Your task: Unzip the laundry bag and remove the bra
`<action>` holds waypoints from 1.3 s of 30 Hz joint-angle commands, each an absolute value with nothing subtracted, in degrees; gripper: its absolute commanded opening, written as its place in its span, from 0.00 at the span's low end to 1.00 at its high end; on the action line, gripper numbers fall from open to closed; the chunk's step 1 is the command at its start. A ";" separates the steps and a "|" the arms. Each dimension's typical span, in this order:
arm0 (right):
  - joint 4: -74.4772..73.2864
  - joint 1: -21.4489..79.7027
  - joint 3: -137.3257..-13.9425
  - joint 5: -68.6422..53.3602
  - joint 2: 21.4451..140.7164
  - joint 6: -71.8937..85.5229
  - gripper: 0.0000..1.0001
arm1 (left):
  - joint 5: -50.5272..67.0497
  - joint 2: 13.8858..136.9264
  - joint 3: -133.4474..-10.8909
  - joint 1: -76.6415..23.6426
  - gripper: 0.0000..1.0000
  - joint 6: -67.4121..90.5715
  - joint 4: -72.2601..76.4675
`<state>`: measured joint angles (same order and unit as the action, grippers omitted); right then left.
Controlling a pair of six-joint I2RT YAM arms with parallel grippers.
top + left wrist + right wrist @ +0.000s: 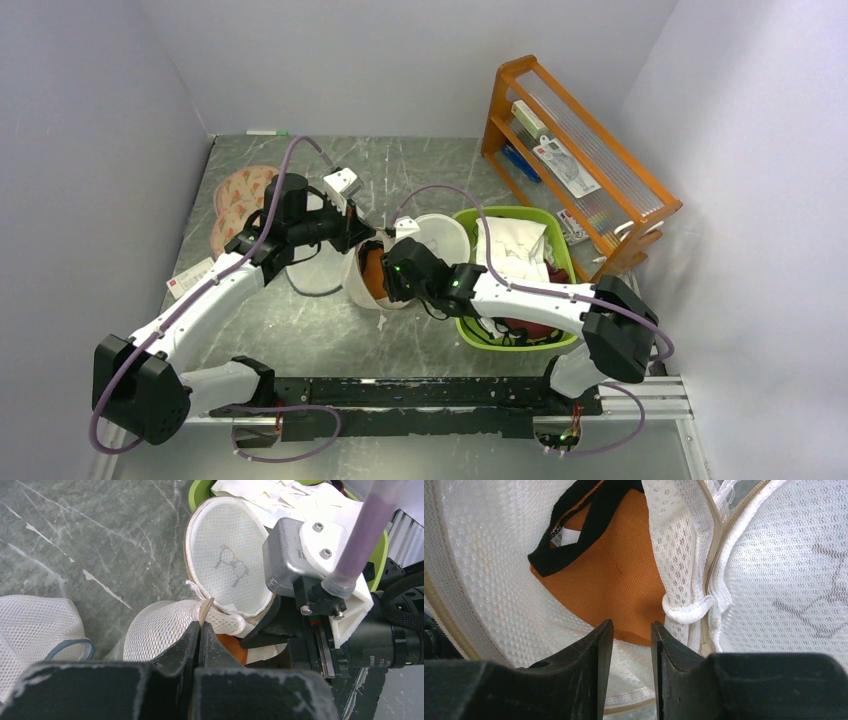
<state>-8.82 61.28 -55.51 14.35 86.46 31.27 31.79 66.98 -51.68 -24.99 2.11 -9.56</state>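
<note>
Laundry bag (227, 560) gapes open mid-table, just left of the green basket (466, 216); left gripper (200, 625) is clenched on its rim. Right gripper (631, 630), jaws narrowly apart and empty, hovers inside over the bra (614, 580). Best to pinch the orange cup only, clear of the mesh wall on the right.

ARM EXTERIOR: IDENTIFICATION

My left arm (205, 300) and right arm (530, 295) carry white link covers and black joint housings. A lilac cable (366, 530) runs along each arm. My fingers (589, 670) are matte black, wedge-shaped. Two silver screws (318, 527) fasten the white bracket (334, 536) on my right wrist.
</note>
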 commanded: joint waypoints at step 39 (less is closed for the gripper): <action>-14.20 63.73 -60.28 31.52 94.17 30.42 0.20 | 31.68 65.65 -51.98 -25.66 0.07 1.52 -7.05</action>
<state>-14.87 63.51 -58.39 27.51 92.51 30.74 31.75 66.98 -51.68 -25.23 2.11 -9.56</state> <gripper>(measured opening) 0.267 0.072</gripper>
